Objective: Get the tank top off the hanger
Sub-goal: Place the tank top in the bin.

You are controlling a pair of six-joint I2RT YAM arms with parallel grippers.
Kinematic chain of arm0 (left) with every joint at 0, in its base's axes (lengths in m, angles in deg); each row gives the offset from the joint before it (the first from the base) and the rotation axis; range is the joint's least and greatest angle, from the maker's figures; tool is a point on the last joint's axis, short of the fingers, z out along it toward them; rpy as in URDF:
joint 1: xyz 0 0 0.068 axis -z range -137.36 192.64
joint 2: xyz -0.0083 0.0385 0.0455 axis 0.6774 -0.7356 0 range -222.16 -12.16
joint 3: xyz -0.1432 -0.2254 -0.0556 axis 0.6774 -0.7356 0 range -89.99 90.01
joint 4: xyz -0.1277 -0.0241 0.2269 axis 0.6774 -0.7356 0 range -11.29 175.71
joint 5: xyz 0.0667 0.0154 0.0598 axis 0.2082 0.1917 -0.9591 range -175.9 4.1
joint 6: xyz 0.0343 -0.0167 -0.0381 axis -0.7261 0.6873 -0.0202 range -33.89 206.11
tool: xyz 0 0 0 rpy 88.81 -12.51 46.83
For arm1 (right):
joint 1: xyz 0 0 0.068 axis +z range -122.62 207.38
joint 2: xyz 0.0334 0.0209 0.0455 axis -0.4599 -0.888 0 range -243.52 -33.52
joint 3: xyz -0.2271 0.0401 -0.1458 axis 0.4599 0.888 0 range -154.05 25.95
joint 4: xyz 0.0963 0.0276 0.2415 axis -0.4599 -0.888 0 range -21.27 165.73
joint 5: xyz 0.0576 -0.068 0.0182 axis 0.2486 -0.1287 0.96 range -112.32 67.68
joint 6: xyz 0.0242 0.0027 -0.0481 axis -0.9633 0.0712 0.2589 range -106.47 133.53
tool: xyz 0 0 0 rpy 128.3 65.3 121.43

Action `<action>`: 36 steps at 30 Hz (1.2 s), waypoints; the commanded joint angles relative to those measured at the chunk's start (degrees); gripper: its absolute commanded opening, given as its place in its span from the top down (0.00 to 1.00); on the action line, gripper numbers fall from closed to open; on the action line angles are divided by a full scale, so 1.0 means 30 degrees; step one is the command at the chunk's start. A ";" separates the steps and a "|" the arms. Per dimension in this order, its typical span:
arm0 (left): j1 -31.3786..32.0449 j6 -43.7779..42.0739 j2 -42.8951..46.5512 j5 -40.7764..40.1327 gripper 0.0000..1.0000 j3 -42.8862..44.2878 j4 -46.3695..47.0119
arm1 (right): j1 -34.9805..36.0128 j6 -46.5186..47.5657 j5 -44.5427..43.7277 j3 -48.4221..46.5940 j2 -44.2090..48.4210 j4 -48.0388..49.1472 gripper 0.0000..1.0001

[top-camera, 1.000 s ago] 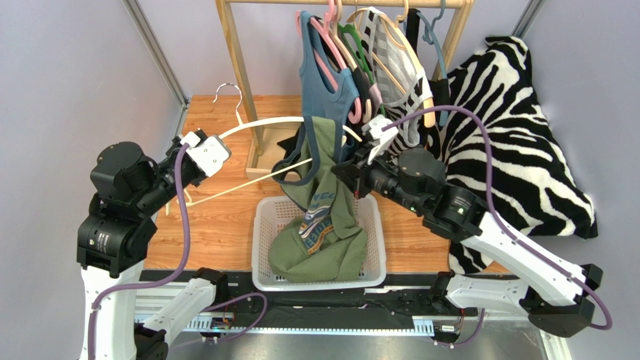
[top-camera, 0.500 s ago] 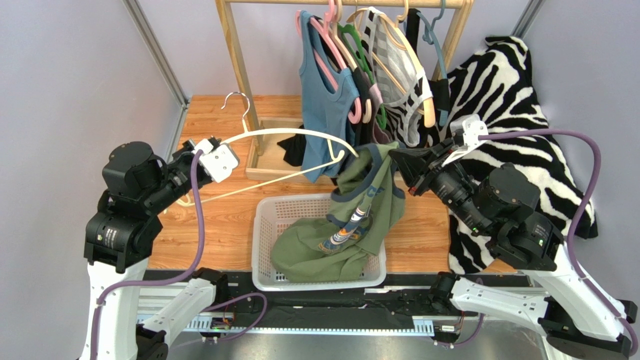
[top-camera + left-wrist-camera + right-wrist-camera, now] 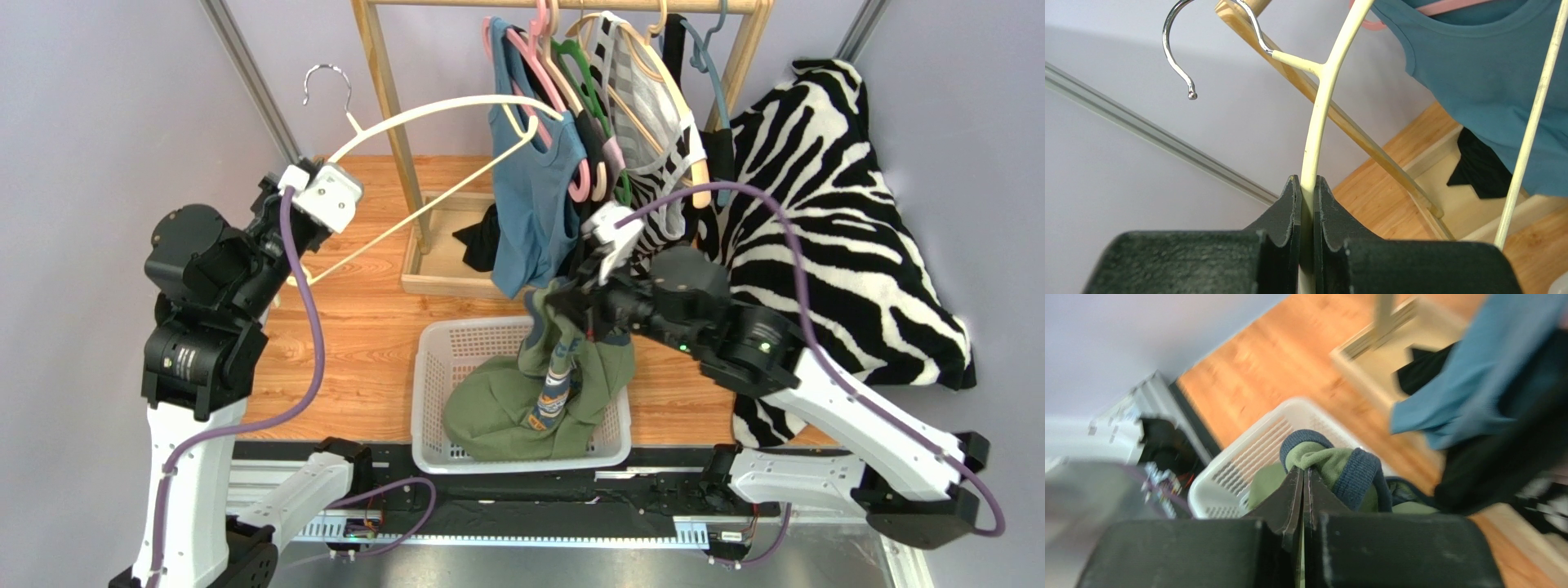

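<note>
My left gripper [image 3: 309,200] [image 3: 1307,184] is shut on the cream hanger [image 3: 423,113] [image 3: 1322,104], held high at the left with its metal hook [image 3: 1177,46] up and no cloth on it. The olive-green tank top [image 3: 540,410] with navy trim hangs from my right gripper [image 3: 555,300] [image 3: 1303,473], which is shut on a trimmed strap [image 3: 1339,465]. Most of the cloth is piled in the white basket [image 3: 432,355] [image 3: 1235,471] below.
A wooden rack [image 3: 390,110] at the back holds several hangers with garments, the blue top [image 3: 530,184] nearest. A zebra-striped cushion [image 3: 846,233] fills the right. Dark cloth [image 3: 481,245] lies on the rack's base tray.
The hanger has come free of the tank top and my left arm has lifted it up and back. My right gripper swung right, then back over the basket, still holding the cloth.
</note>
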State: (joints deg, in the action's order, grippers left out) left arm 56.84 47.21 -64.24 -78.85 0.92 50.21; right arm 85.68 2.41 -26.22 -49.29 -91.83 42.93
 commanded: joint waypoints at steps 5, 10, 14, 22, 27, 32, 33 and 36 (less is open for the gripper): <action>-0.0103 0.1597 -0.0045 -0.0444 1.00 -0.0010 0.2079 | 0.1747 0.0248 0.4756 0.0526 -0.2741 -0.0933 0.92; -0.0161 0.1773 0.0102 -0.0358 1.00 -0.0041 0.1905 | 0.1660 -0.0044 0.3822 0.2811 -0.4289 0.0792 0.71; -0.0162 0.1949 0.0102 -0.0065 1.00 0.0339 0.1553 | 0.1484 -0.0425 0.1747 0.4307 -0.7072 0.2112 0.64; -0.0162 0.2125 0.0161 0.0083 1.00 0.0574 0.1026 | 0.0520 -0.1128 -0.2359 0.3960 -1.2114 0.5217 0.83; -0.0162 0.1891 0.0453 -0.0006 1.00 0.0545 0.0704 | -0.0273 -0.1189 -0.3621 0.3987 -1.3522 0.6770 0.87; -0.0162 0.1774 0.0425 0.0023 1.00 0.0574 0.0586 | -0.1123 -0.0515 -0.4031 0.4017 -1.4022 0.7356 0.88; -0.0162 0.1802 0.0453 -0.0006 1.00 0.0574 0.0528 | -0.1269 -0.0398 -0.4032 0.4016 -1.4052 0.7416 0.88; -0.0162 0.1832 0.0366 0.0140 1.00 0.0633 0.0469 | -0.1942 -0.0017 -0.4003 0.3870 -1.4169 0.7446 0.88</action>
State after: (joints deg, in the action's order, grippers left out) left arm 56.73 51.94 -63.47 -78.89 0.42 50.05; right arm 82.25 0.29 -35.09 -35.94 -133.84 61.03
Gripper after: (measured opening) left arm 0.090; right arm 0.122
